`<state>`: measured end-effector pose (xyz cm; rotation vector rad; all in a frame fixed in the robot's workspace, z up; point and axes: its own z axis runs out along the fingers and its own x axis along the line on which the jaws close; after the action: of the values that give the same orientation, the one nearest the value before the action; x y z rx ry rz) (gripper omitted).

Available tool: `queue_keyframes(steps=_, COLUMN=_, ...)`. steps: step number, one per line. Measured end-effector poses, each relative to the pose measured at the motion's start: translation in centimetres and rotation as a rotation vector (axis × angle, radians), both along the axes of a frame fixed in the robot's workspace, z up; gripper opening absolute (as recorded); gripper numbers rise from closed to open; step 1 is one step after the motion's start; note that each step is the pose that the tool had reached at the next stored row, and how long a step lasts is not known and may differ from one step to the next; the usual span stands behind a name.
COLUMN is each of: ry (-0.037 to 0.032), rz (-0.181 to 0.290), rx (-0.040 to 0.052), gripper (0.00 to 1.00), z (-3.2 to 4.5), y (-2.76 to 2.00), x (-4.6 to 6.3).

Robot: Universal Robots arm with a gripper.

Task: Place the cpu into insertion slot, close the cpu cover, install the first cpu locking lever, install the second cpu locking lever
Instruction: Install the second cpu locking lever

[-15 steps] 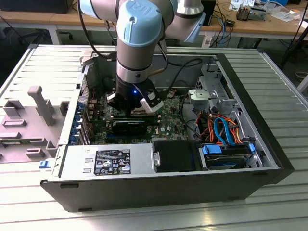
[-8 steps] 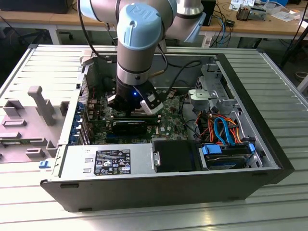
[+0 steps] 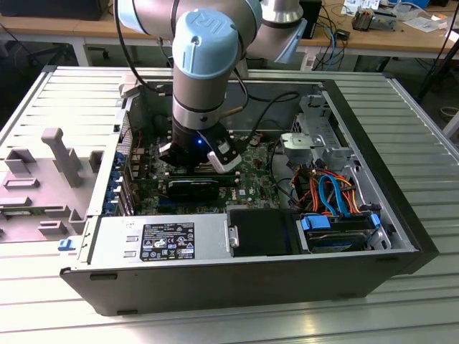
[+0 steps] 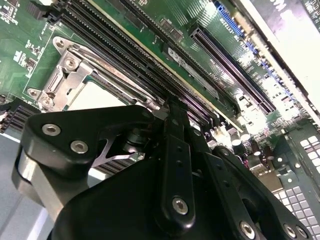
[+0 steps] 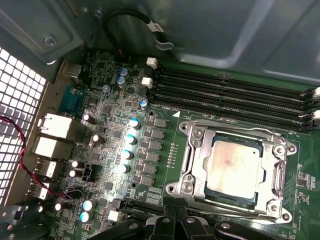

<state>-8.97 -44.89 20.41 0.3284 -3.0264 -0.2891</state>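
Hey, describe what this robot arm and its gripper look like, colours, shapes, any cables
The arm is a thick silver-grey tube with rounded light-blue joint caps and a black wrist section carrying a small blue light. Black cables run beside it. The gripper is matte black, built from angular linkage plates fastened with silver screws.

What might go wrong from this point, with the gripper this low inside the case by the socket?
The gripper sits at the edge of the cpu cover, which lies closed over the cpu. A sideways slip may scrape the green board or the long black slots. A lever rod runs close to the gripper; a misjudged push might bend it rather than seat it.
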Motion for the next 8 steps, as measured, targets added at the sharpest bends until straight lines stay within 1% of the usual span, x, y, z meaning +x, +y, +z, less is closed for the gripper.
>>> queue_keyframes(steps=4, ry=0.0001, rz=0.0, rx=0.001, gripper=0.11, z=-0.01, y=0.12, x=-0.02)
queue_keyframes(steps=8, ry=0.0, rz=0.0, rx=0.0034, gripper=0.11, z=-0.06, y=0.35, x=-0.02)
